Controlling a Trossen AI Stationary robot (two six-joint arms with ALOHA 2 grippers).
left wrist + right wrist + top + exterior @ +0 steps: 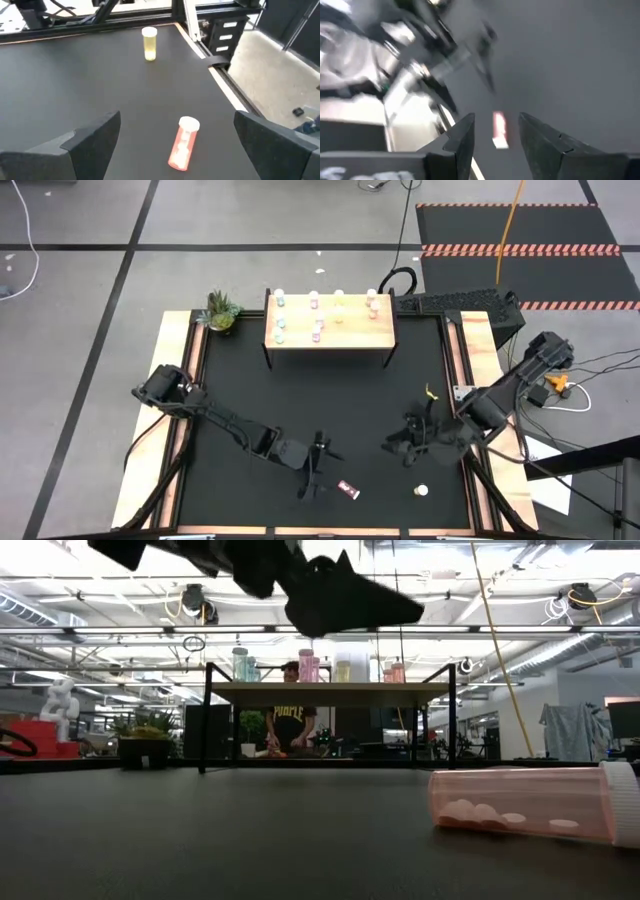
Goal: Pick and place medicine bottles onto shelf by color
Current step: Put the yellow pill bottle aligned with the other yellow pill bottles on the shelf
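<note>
The light wooden shelf [330, 322] stands at the table's far side with several tinted bottles upright on top [305, 665]. A pink bottle [348, 490] lies on its side near the near edge [184, 142] [530, 805]. A yellow bottle [422, 491] stands upright to its right [149, 44]. My left gripper [318, 465] hovers open above and just left of the pink bottle [177, 120], touching nothing. My right gripper [400, 446] is open in the air over the table's right half [497, 122], with the pink bottle [499, 130] seen beyond its fingers.
A small green potted plant [222, 312] sits left of the shelf at the far-left corner. Wooden rails [180, 430] edge the black mat on both sides. A person [290, 720] is in the room behind the shelf. Bare mat lies between the shelf and the grippers.
</note>
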